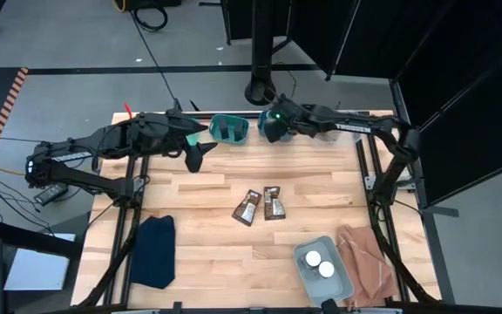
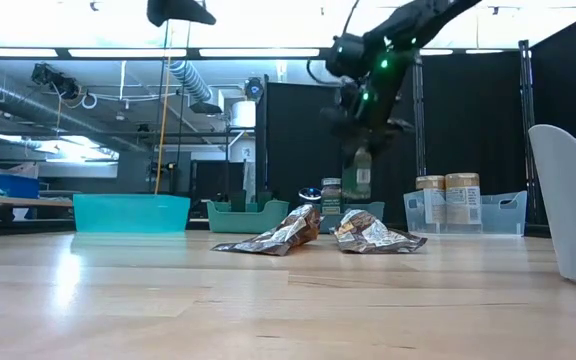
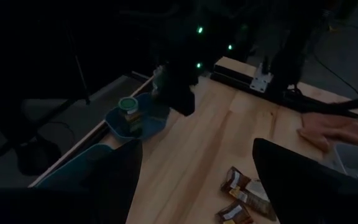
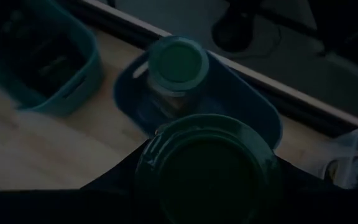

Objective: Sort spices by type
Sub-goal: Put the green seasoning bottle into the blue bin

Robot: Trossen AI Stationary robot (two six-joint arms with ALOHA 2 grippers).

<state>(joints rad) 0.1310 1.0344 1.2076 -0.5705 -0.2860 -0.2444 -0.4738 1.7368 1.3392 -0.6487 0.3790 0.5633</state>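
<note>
The right pincer (image 4: 207, 171) pinches an upright green-lidded jar (image 4: 205, 167) just above the blue bin (image 4: 263, 115), seemingly beside the jar (image 4: 178, 65) already inside, while the left pincer (image 1: 200, 148) hangs spread nearby.

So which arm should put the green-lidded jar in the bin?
The right arm. Its gripper already holds the green-lidded jar above the blue bin with a matching jar; the left gripper is empty.
</note>
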